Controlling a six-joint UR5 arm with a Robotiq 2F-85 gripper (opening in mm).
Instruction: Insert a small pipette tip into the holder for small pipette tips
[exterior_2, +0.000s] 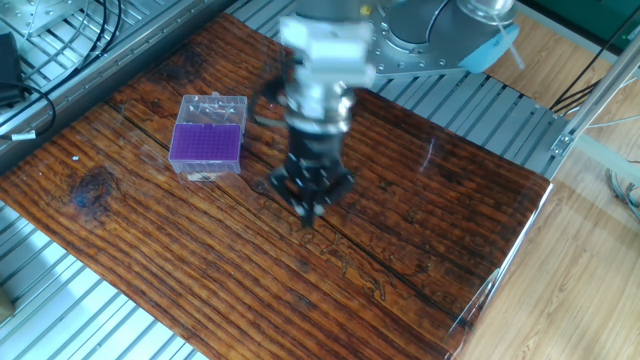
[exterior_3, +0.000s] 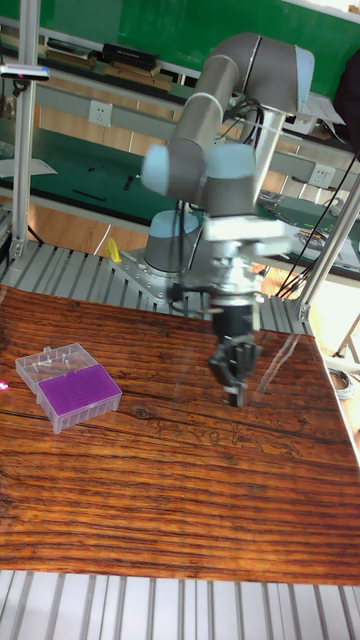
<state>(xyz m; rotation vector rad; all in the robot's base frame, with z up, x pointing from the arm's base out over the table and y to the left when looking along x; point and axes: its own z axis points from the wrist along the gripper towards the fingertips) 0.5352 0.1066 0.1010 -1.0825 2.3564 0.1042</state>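
Both cameras look down on the table (exterior_2: 420, 200) (same side).

Dark wooden counter (exterior_2: 200, 250) is lying on my ribbed metal frame (exterior_2: 500, 110); black cables (exterior_2: 40, 95) are trailing beyond its left edge.

The worktop (exterior_2: 200, 260) is dark reddish-brown wood, streaked with long grain lines. The holder (exterior_2: 207, 145) is clear plastic with a purple dotted grid on top. The end effector (exterior_2: 308, 200) is black, under a grey-and-white arm (exterior_3: 230, 120) with pale blue caps.
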